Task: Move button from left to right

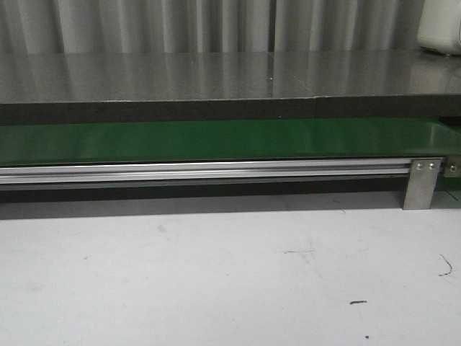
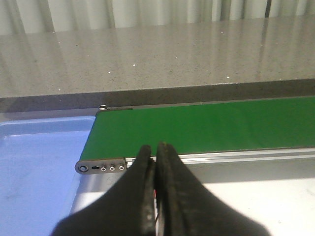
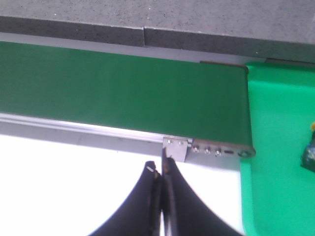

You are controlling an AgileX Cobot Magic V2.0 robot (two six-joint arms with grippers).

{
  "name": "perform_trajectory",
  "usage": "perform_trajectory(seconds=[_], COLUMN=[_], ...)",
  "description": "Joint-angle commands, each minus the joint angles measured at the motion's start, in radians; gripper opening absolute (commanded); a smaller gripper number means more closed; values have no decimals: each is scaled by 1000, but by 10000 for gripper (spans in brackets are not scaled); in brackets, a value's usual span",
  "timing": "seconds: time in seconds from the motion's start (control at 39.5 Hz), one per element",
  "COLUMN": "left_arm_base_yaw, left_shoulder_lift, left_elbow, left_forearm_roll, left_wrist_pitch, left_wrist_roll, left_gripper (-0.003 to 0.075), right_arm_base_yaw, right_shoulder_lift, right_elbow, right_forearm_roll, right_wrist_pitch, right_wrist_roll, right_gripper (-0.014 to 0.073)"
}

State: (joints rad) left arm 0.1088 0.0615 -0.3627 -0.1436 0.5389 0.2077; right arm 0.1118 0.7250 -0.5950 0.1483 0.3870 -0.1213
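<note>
No button shows clearly in any view. My left gripper (image 2: 153, 146) is shut and empty; it hovers over the white table in front of the left end of the green conveyor belt (image 2: 206, 128). My right gripper (image 3: 158, 167) is shut and empty, in front of the belt's right end (image 3: 123, 93). A small dark object with a yellow bit (image 3: 309, 156) lies in the green tray (image 3: 275, 147), cut off by the frame edge; I cannot tell what it is. Neither gripper shows in the front view.
A blue tray (image 2: 34, 167) sits past the belt's left end. The belt (image 1: 216, 140) runs on an aluminium rail (image 1: 202, 171) with a metal bracket (image 1: 421, 184). A grey stone counter (image 1: 216, 72) lies behind it. A white table (image 1: 216, 274) lies in front.
</note>
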Motion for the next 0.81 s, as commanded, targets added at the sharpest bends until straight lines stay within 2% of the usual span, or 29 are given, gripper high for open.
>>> perform_trajectory(seconds=[0.0, 0.18, 0.33, 0.78], left_arm_base_yaw=[-4, -4, -4, -4], left_shoulder_lift=[11, 11, 11, 11], left_elbow=[-26, -26, -26, -26], left_forearm_roll=[-13, -13, -13, -13], left_wrist_pitch=[-81, -81, -81, -81], left_wrist_roll=[-5, -5, -5, -5], left_gripper=[-21, -21, -21, -21], right_arm_base_yaw=[-1, -1, -1, -1], right_shoulder_lift=[-163, -425, -544, -564], right_elbow=[76, 188, 204, 204], right_forearm_roll=[3, 3, 3, 3], right_wrist_pitch=[-129, -127, -142, -142], right_wrist_roll=[-10, -10, -10, -10], right_gripper=[-70, -70, -70, -70])
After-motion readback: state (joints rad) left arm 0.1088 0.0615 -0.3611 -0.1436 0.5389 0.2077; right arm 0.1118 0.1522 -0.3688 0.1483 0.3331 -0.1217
